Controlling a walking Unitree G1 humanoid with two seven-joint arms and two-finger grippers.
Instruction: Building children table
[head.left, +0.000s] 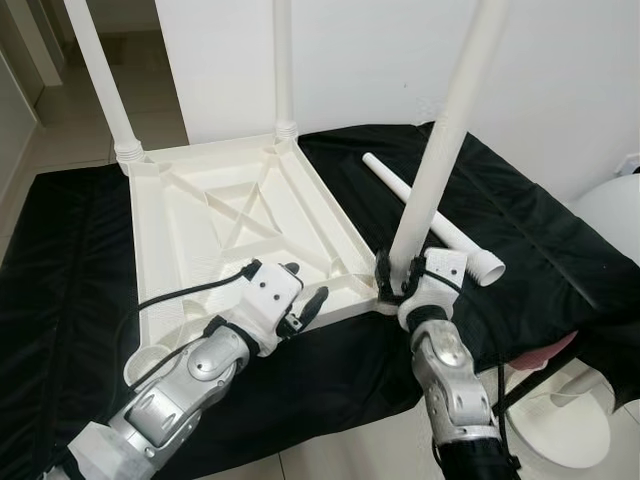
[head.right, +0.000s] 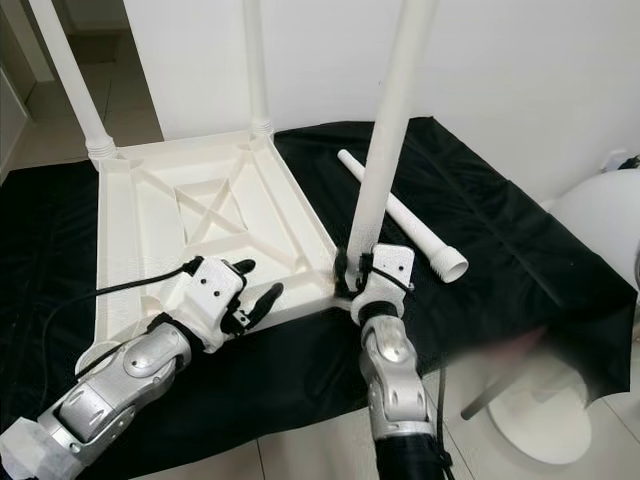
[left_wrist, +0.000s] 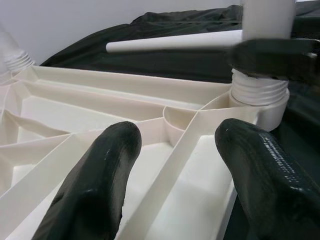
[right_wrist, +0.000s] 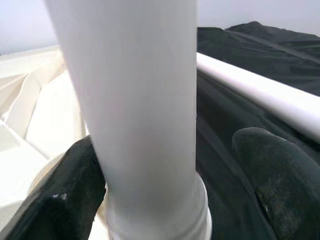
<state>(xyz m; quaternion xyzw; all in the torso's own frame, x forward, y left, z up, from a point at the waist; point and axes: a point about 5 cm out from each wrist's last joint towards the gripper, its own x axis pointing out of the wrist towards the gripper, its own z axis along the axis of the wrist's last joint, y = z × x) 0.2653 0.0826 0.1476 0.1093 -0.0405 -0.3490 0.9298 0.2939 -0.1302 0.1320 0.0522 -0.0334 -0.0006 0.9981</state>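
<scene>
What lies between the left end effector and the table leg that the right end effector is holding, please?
Only the ribbed underside of the upturned tabletop: in the left wrist view its ribs run from the left end effector to the table leg socket.

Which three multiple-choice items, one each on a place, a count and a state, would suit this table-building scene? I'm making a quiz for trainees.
1. Where does the loose leg lie?
A. on the black cloth, right of the tabletop
B. on the tiled floor
C. inside the tabletop

2. How many legs stand upright in the overturned tabletop?
A. one
B. three
C. four

3. What is the right gripper doing?
A. hanging idle
B. fingers around the base of the near-right leg
C. lifting the cloth

Answers: 1 A, the leg rests on the cloth beside the tabletop. 2 B, two stand at the far corners and one at the near right. 3 B, its fingers flank that leg near the socket; the left gripper is open over the tabletop.
</scene>
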